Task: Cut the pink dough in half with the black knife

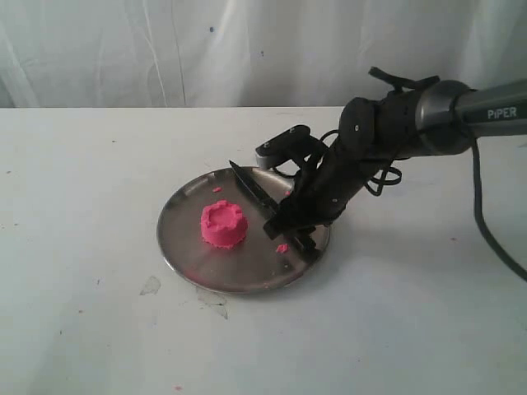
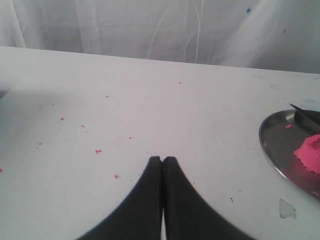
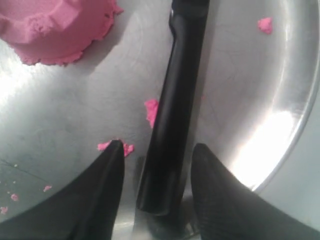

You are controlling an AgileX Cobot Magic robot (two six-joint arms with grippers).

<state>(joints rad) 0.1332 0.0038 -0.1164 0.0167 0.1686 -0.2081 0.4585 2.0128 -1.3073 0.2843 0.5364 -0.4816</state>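
Observation:
The pink dough [image 1: 223, 224] [image 3: 55, 30] [image 2: 310, 152] is one round mound with a dimpled top, left of centre on the round steel plate [image 1: 185, 247] [image 3: 75, 115] [image 2: 280, 150]. To its right on the plate lies the black knife [image 1: 254, 188] [image 3: 175, 115], blade pointing to the back. My right gripper [image 1: 292, 230] [image 3: 158, 147] is low over the plate's right side, open, its fingers straddling the handle with a gap on each side. My left gripper [image 2: 162, 159] is shut on nothing above bare table left of the plate, outside the exterior view.
Small pink crumbs [image 1: 282, 248] [image 3: 265, 24] lie on the plate, and more crumbs [image 2: 98, 150] dot the white table. A clear scrap [image 1: 151, 285] [image 2: 287, 208] lies near the plate's front. A white curtain hangs behind. The right arm's cable [image 1: 486, 222] trails at right.

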